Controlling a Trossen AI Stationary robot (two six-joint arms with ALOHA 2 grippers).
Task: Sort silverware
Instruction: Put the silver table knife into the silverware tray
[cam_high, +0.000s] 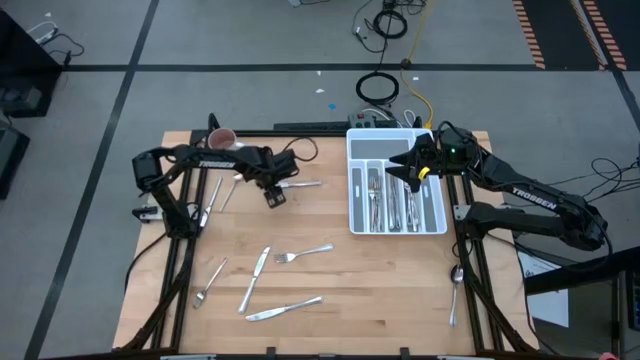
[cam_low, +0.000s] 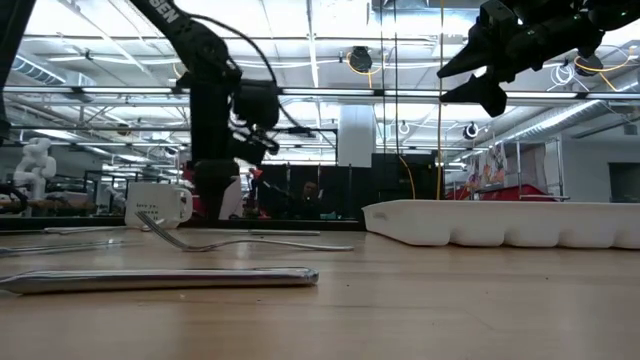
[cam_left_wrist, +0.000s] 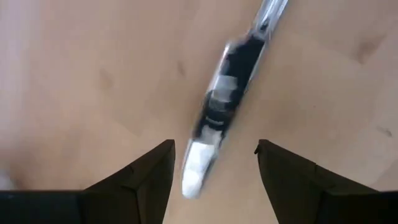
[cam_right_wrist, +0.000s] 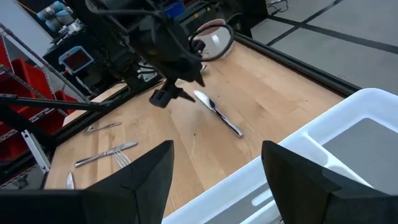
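Observation:
A shiny piece of silverware (cam_high: 300, 184) lies flat on the wooden table, left of the white tray (cam_high: 395, 137). My left gripper (cam_high: 275, 196) points down over its near end. In the left wrist view the piece's rounded end (cam_left_wrist: 198, 167) lies between the open fingers (cam_left_wrist: 149, 168), apart from both. My right gripper (cam_high: 402, 168) hovers open above the tray with nothing between its fingers (cam_right_wrist: 149, 168). Several pieces of silverware (cam_high: 392, 205) lie in the tray's compartments.
More silverware lies loose on the table: a fork (cam_high: 305, 253), a knife (cam_high: 258, 272), another knife (cam_high: 285, 309), a fork (cam_high: 210, 283) and pieces by the left arm (cam_high: 215, 195). A mug (cam_high: 221, 138) stands at the far left corner. A spoon (cam_high: 456, 282) lies at the right edge.

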